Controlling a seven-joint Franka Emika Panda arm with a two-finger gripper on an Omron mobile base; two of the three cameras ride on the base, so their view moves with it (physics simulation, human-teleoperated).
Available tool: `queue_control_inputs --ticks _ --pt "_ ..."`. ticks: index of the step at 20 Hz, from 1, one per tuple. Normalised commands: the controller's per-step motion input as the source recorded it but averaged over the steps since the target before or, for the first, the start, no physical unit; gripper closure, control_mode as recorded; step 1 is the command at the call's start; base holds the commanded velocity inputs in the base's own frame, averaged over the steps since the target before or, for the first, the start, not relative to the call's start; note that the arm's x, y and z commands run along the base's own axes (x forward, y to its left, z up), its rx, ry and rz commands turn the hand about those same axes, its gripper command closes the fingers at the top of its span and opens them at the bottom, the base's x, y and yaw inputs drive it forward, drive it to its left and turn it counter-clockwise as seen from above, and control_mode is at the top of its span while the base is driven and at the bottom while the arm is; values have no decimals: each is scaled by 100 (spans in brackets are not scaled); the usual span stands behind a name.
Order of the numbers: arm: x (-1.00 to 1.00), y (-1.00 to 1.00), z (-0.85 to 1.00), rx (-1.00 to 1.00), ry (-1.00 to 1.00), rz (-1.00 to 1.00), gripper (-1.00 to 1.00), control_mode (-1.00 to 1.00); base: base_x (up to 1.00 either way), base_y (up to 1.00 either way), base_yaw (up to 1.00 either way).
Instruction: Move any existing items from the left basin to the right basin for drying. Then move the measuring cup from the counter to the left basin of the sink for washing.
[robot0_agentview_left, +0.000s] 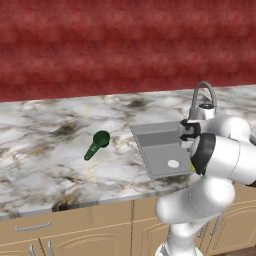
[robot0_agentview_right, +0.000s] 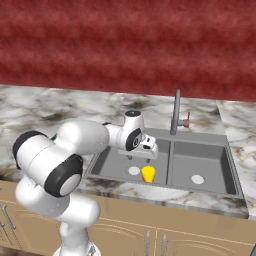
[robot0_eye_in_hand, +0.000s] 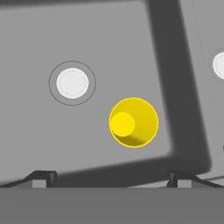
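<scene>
Your gripper (robot0_eye_in_hand: 111, 180) is spread wide with nothing between the fingertips, and it hangs above the left basin (robot0_agentview_right: 112, 162) of the sink (robot0_agentview_right: 202, 138). Just ahead of it, the yellow cup (robot0_eye_in_hand: 133, 122) stands mouth-up on the basin floor, beside the drain (robot0_eye_in_hand: 71, 82) and close to the divider (robot0_eye_in_hand: 173, 83).

That closeness is your main risk, as I judge it. If you descend with one finger toward the divider, it may strike the wall or nudge the cup over before you close. The cup also sits off to one side of the midpoint between your fingers, so a straight drop may clip its rim and tip it; centre first.

Beyond the divider lies the right basin (robot0_agentview_right: 202, 170); lift too little and the cup may catch that wall in crossing.

Farther off, the green scoop (robot0_agentview_left: 97, 144) lies on the counter (robot0_agentview_left: 45, 150), well apart from the sink and out of harm's way for now.
</scene>
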Motion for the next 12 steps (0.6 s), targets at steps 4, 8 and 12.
queue_control_inputs --ticks 4,8,12 --pt "15 -1 -7 0 0 -1 -100 -100 0 0 0" --pt "16 -5 -8 0 1 0 -100 -100 0 0 0" --pt "14 -8 -11 0 0 0 -100 -100 0 0 0"
